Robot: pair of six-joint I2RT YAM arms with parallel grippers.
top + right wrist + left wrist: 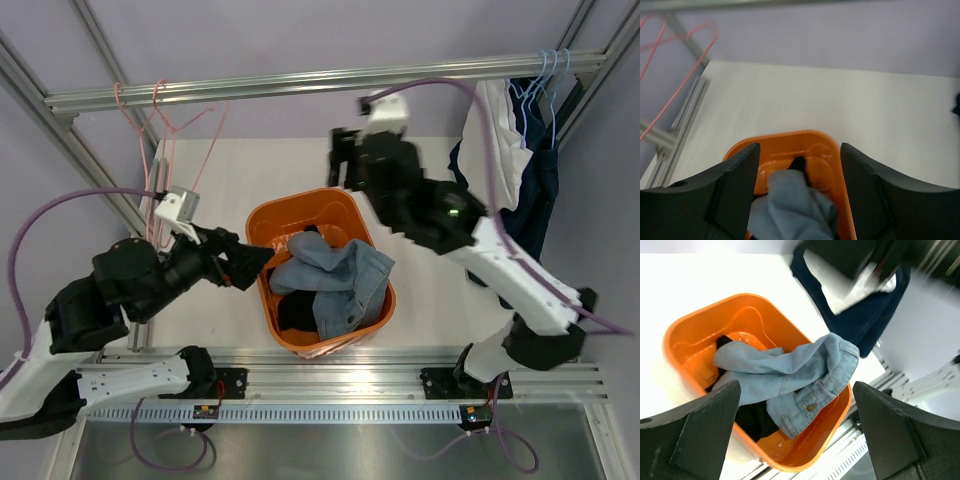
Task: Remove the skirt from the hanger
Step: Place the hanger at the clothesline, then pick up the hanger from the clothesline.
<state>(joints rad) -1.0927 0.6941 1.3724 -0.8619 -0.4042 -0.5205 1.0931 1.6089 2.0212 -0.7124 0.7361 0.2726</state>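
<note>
The light-blue denim skirt [335, 275] lies crumpled in an orange basket [290, 199], its buttoned waistband draped toward the near right rim [812, 400]. It is on no hanger. Thin pink wire hangers [165, 125] hang bare on the rail at the far left and also show in the right wrist view [685, 60]. My left gripper [258, 268] is open and empty at the basket's left side, above the skirt [790, 370]. My right gripper [345, 165] is open and empty above the basket's far edge [785, 136], with the skirt [790, 205] below it.
A black garment [295, 312] lies under the skirt in the basket. Dark navy jeans [535, 190] and a white garment [495, 140] hang from light-blue hangers [545, 75] at the far right. The frame's rail runs along the back.
</note>
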